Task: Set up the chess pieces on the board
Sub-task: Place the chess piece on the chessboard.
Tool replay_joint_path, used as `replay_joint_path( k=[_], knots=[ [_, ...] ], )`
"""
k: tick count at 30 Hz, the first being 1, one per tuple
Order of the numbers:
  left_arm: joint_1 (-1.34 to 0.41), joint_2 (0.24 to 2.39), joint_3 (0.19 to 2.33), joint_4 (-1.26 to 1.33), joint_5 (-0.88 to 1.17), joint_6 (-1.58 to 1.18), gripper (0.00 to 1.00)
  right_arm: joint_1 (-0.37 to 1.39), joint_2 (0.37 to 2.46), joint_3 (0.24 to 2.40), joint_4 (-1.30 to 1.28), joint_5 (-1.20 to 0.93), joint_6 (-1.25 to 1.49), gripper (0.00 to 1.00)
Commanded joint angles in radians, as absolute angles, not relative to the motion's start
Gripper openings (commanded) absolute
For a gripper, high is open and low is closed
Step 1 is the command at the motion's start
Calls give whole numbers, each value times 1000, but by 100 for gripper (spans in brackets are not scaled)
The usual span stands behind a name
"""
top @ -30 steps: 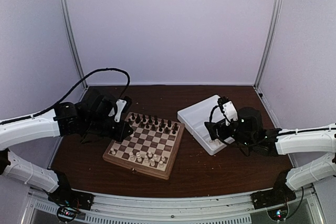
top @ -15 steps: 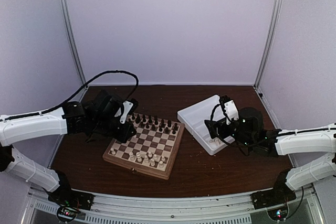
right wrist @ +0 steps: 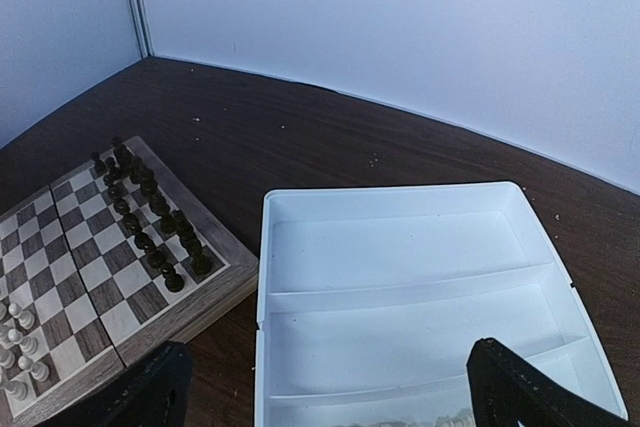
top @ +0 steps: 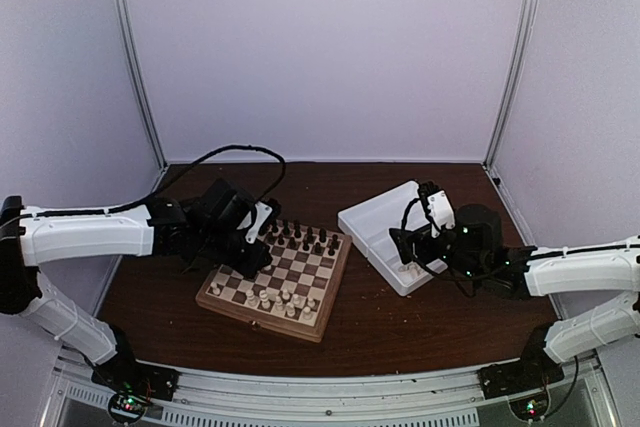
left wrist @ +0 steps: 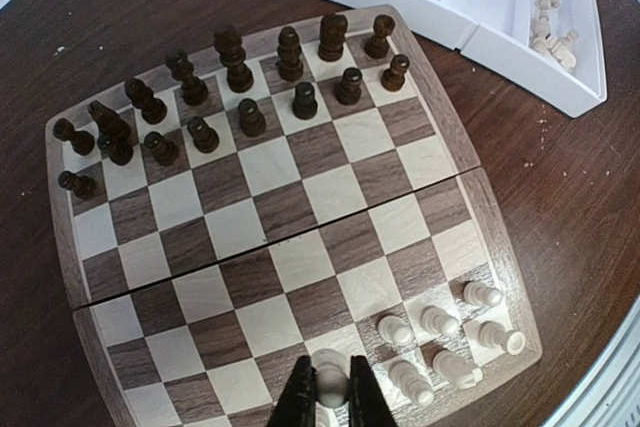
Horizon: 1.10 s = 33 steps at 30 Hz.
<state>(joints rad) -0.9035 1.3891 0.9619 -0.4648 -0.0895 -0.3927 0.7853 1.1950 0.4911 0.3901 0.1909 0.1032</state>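
Note:
The board lies at table centre, also seen in the left wrist view and the right wrist view. Several cream chess pieces stand in its near rows. More cream pieces lie in the white tray. My left gripper hangs over the board's near rows, shut on a cream piece; from above it sits at the board's left corner. My right gripper stands wide open over the tray, nothing between its fingers.
Dark pieces fill the board's two far rows. The white tray with divided compartments sits right of the board. The enclosure's walls and metal posts bound the dark wooden table.
My left arm has swung rightward from beside the board to over it, still shut on the cream piece. The right arm has stayed put.

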Motion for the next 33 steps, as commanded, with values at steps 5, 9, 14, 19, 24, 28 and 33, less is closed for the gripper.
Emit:
replay_joint_path(
  k=[5,9,14,19,24,28,33],
  knots=[
    [-916,1450,952,-355,-54,-396,0,782,1166,492,402,187,97,100],
    [-916,1476,937,-333,-37,-411,0,781,1169,492,402,186,96,100],
    [-916,1489,907,-315,-32,-433,0,782,1169,492,400,187,93,100],
    [-920,1479,876,-316,-34,-447,0,782,1172,492,400,186,94,100],
    [-923,1476,848,-306,-39,-460,0,782,1172,494,398,186,92,100],
    [-925,1485,838,-292,-37,-463,0,782,1178,495,398,186,91,100],
    [-924,1495,838,-281,-39,-459,0,782,1186,498,399,187,88,100]
  ],
)
